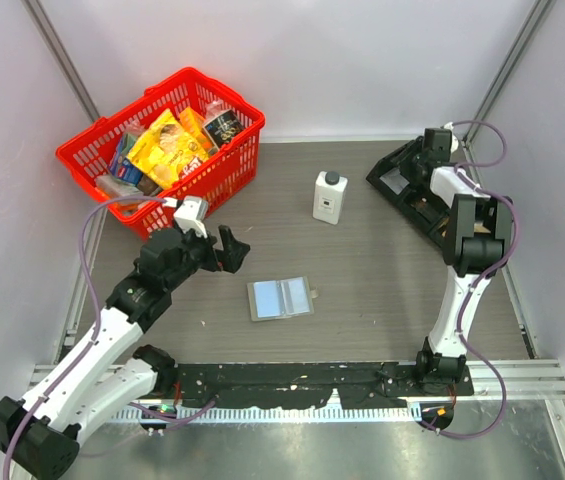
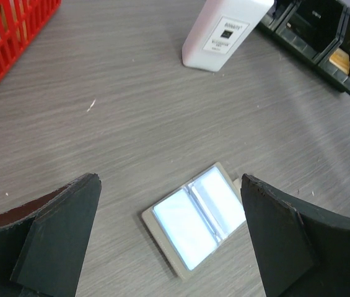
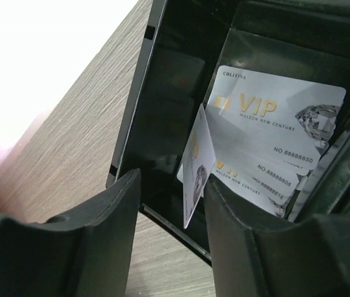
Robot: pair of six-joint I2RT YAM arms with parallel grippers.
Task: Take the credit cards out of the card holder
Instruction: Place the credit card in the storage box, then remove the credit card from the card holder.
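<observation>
The taupe card holder (image 1: 280, 298) lies open and flat on the table, showing two light blue pockets with no cards in them; in the left wrist view it (image 2: 199, 216) lies below and between the fingers. My left gripper (image 1: 230, 250) (image 2: 168, 182) is open and empty, hovering just left of and above the holder. My right gripper (image 1: 417, 160) (image 3: 171, 185) is open over the black tray (image 3: 162, 80). A pale card (image 3: 196, 164) stands on edge between its fingers, leaning against the right one. Several white VIP cards (image 3: 274, 124) lie in that tray compartment.
A white bottle (image 1: 330, 197) (image 2: 224, 31) stands behind the holder. A red basket (image 1: 167, 145) full of packets sits at the back left. The long black tray (image 1: 402, 185) runs along the back right, with other compartments visible in the left wrist view (image 2: 323, 37).
</observation>
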